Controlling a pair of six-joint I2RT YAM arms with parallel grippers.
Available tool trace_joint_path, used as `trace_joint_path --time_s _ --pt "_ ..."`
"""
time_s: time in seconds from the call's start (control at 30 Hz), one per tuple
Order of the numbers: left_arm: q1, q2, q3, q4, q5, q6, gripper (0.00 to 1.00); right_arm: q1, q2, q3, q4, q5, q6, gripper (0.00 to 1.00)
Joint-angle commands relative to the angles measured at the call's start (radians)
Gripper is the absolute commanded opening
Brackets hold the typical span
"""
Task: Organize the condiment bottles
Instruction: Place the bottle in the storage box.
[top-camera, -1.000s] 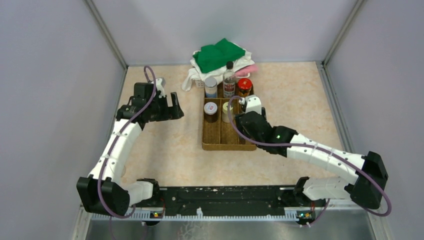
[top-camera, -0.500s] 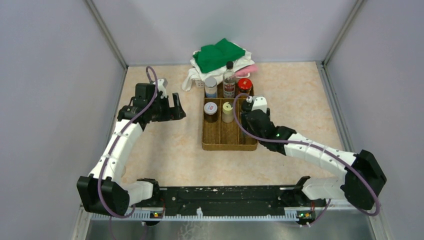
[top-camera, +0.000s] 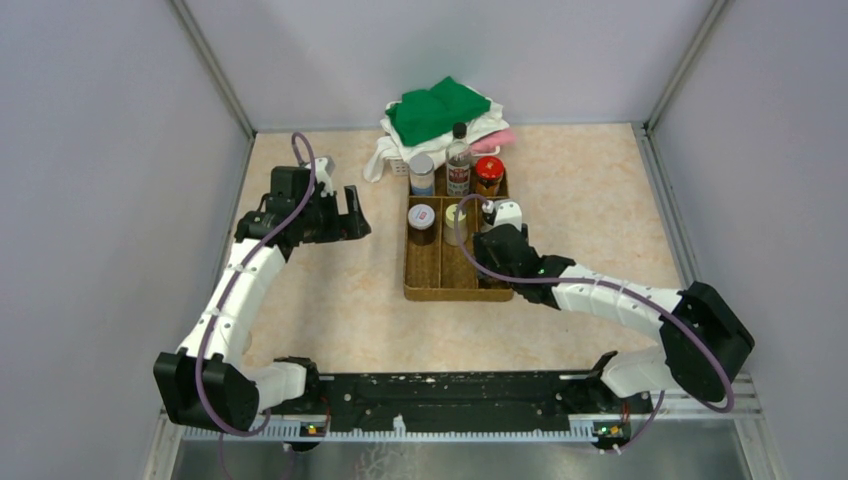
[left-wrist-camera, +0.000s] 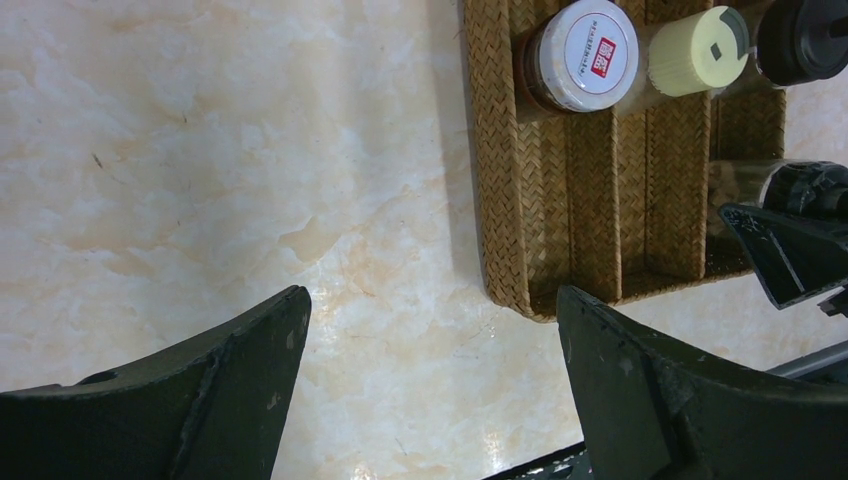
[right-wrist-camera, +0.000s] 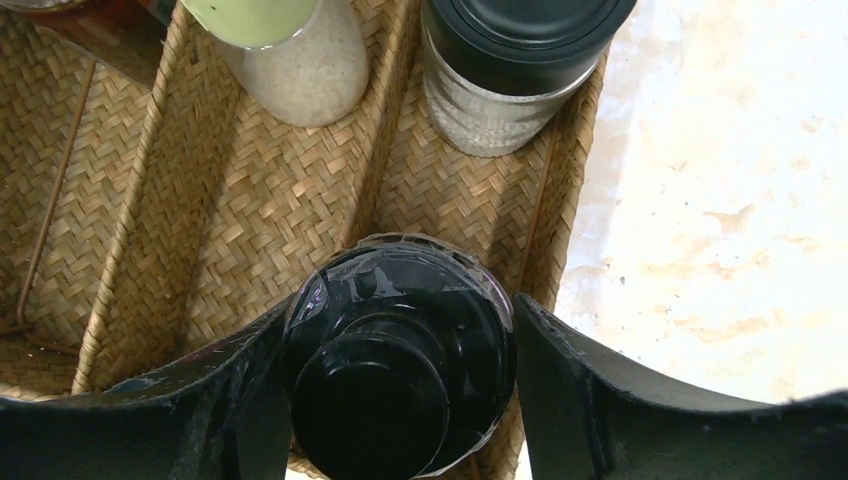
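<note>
The brown woven tray (top-camera: 425, 275) holds the condiment bottles. At its far end stand a grey-lidded jar (top-camera: 422, 165), the tall clear black-capped bottle (top-camera: 459, 150) and a red-lidded jar (top-camera: 488, 170). In front of them stand a white-lidded jar (top-camera: 421, 217) and a yellowish-lidded one (top-camera: 455, 215). My right gripper (top-camera: 492, 270) is low in the tray's right compartment near its front end. In the right wrist view it (right-wrist-camera: 405, 305) is shut on a black-capped bottle (right-wrist-camera: 400, 370), with a black-lidded jar (right-wrist-camera: 525, 30) just beyond. My left gripper (top-camera: 350, 215) is open and empty over bare table, left of the tray.
A pile of green and white cloths (top-camera: 440, 115) lies behind the tray against the back wall. Grey walls close in the left, right and back. The left wrist view shows marble tabletop (left-wrist-camera: 250, 180) beside the tray's left wall (left-wrist-camera: 490, 170).
My right gripper has moved toward the near end of the tray's right compartment and lowered with the black-capped bottle. The left arm has barely moved.
</note>
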Motion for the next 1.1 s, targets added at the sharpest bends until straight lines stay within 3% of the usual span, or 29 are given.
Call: trace_joint_path --time_s 0.0,0.03,0.13,0.23,0.53,0.73,0.93,1.07 --pt "-0.005 -0.024 0.001 0.025 -0.062 0.0 0.99 -0.01 0.003 -0.003 0.088 0.003 0.018 0.35" --pt "-0.005 -0.025 -0.003 0.031 -0.087 -0.004 0.99 -0.01 0.001 -0.004 0.087 0.003 0.02 0.36" --pt "-0.005 -0.006 -0.005 0.021 -0.14 -0.027 0.99 -0.009 0.0 0.0 0.071 -0.002 0.019 0.62" --pt "-0.005 0.025 -0.006 0.002 -0.16 -0.061 0.99 -0.009 -0.008 0.005 0.053 -0.005 0.013 0.76" --pt "-0.005 0.09 0.039 -0.08 -0.177 -0.121 0.99 -0.01 -0.078 0.001 -0.006 0.007 -0.002 0.83" --pt "-0.005 0.009 0.052 -0.089 -0.455 -0.183 0.99 -0.009 -0.174 0.074 -0.136 0.009 -0.011 0.83" --pt "-0.005 0.055 0.13 -0.344 -0.732 -0.499 0.99 -0.009 -0.168 0.227 -0.261 -0.094 -0.079 0.83" --pt "-0.005 0.146 0.206 -0.637 -0.876 -0.844 0.99 -0.01 -0.151 0.258 -0.259 -0.195 -0.094 0.82"
